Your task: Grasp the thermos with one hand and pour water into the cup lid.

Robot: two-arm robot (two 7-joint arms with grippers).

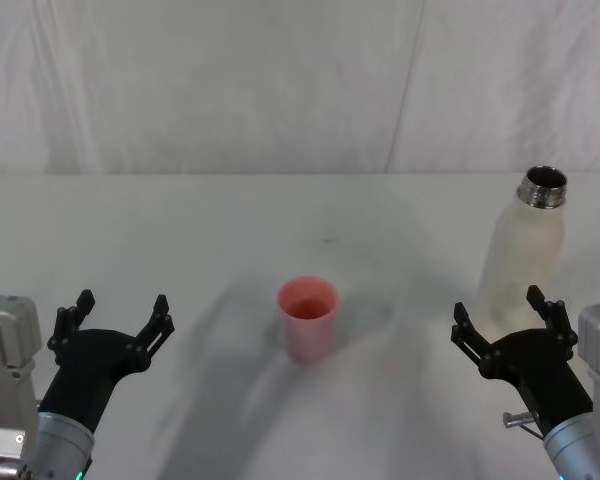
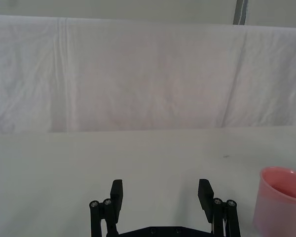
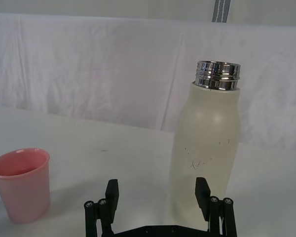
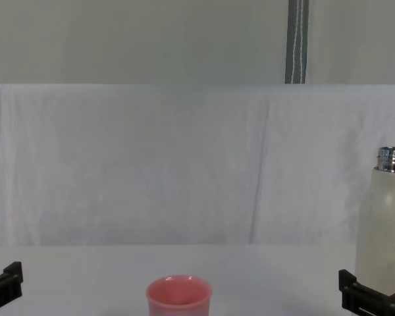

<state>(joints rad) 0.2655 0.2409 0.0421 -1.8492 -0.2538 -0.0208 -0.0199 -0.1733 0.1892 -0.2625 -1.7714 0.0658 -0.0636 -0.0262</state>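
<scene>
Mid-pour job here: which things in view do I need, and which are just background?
Needed:
thermos, uncapped, upright, far right
cup lid, upright, centre
right gripper, open, just short of the thermos
left gripper, open, idle

Background:
white table
backdrop cloth

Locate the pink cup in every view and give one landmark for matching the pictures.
Head view: the cup stands upright at centre, between both grippers.
Left wrist view: at the picture's edge, partly cut off, beside the open left gripper.
Right wrist view: low in the picture, apart from the bottle.
Chest view: bottom centre, its rim showing.
Shared landmark: the white bottle, standing just beyond the open right gripper.
</scene>
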